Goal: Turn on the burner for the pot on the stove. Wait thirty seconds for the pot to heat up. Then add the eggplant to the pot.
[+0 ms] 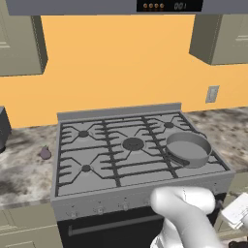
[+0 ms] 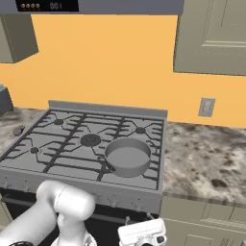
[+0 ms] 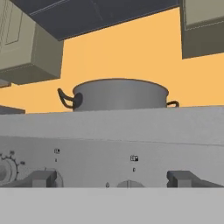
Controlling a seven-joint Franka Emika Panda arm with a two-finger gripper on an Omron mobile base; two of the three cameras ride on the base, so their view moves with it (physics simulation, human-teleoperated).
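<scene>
The grey pot [image 1: 189, 149] [image 2: 127, 156] sits on the stove's [image 1: 72, 186] [image 2: 29, 175] front right grate, and its burner is hidden under it. In the hand view the pot [image 3: 119, 94] rises above the stove's front panel [image 3: 175, 140]. The small purple eggplant [image 1: 45, 153] [image 2: 18, 130] lies on the counter left of the stove. My gripper [image 3: 113, 179] is open and holds nothing. It sits low in front of the panel, facing it below the pot, with a knob [image 3: 129, 184] between its fingertips [image 3: 43, 178].
Marbled counter [image 1: 232, 131] [image 2: 206, 158] runs on both sides of the stove. A range hood [image 1: 121, 6] hangs overhead, flanked by wall cabinets [image 1: 220, 38] [image 2: 211, 36]. A wall outlet [image 2: 207, 106] sits right of the stove, and a dark object [image 1: 2, 127] stands at the far left.
</scene>
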